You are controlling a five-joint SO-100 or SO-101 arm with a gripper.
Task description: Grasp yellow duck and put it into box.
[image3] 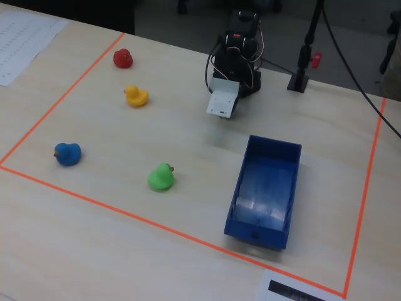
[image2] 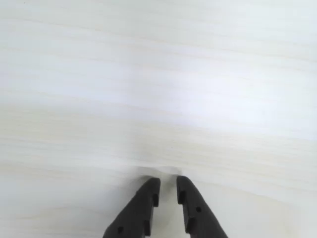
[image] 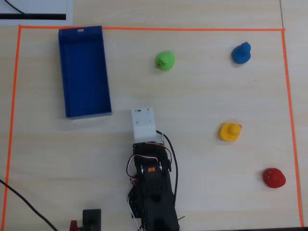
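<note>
On the right half of the table in the overhead view, your yellow duck sits alone, well apart from the red duck below it, the blue duck above, and the green duck nearer the middle. The box lies far off to the left, empty, its long side running up the table. Your gripper is folded back near the arm's base, holding nothing: the wrist view shows the two black fingers nearly together with only a thin gap, over bare wood.

You should expect the duck to be light, hollow and soft, so it will likely squash a little and may squirt out of a hard pinch on its rounded, smooth sides. Take it across the body, low and at the widest part, not by the small head or beak. Open wide first, since the present gap looks far too narrow to pass over it.
</note>
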